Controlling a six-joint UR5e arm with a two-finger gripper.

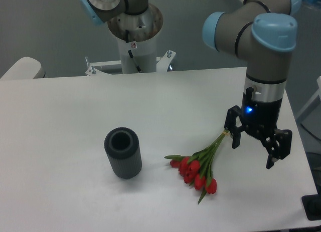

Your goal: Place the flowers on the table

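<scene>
The flowers (198,168), a bunch of red tulips with green leaves and long green stems, lie flat on the white table (60,122), heads toward the front edge and stems running up to the right. My gripper (253,153) hangs open just right of the stem ends, with nothing between its fingers. The far ends of the stems are hidden behind the gripper.
A dark ribbed cylindrical vase (123,153) stands upright to the left of the flowers, its mouth showing dark. The robot's base column (135,36) rises behind the table's back edge. The table's right edge runs close to the gripper.
</scene>
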